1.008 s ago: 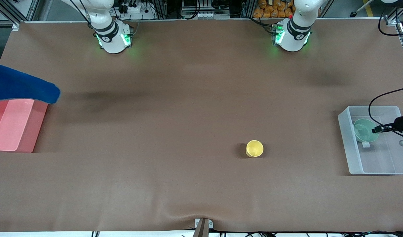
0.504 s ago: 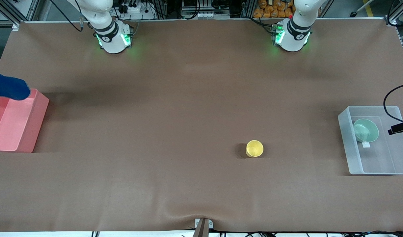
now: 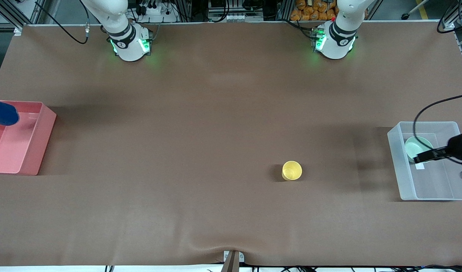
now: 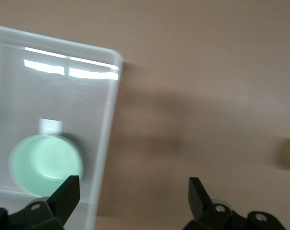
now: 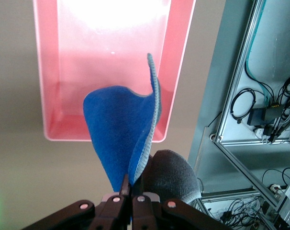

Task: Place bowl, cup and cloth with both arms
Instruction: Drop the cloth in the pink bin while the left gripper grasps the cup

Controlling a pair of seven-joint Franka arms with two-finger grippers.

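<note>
Cloth [image 5: 117, 125] hangs pinched in the shut fingers of the right hand [image 5: 128, 190], over the pink bin [image 3: 45, 132] at the right arm's end of the surface [image 3: 200, 113]. In the front view only a blue corner shows at the picture's edge, above the bin's rim, so it does not look released yet; whether any of it already touches the bin floor I cannot tell. The right wrist view shows the bin's inside bare beneath the drooping fabric.

Moving across, the cup [image 3: 291, 170] stands upright and alone on the open surface, nearer the front camera than either bin and well apart from both hands. Nothing touches it.

At the left arm's end, the bowl [image 4: 45, 165] sits upright in the clear bin [image 3: 395, 158], close to the wall on the cup's side. The left hand [image 4: 133, 191] hovers over that wall with its fingers spread wide and nothing between them, free of the bowl.

By my reading, one item of three is placed: the bowl is in its bin. The cloth is at its bin and needs only letting go. The cup is untouched, and probably falls to the left arm, whose empty hand is the closer; which bin it belongs in the pictures do not say.
</note>
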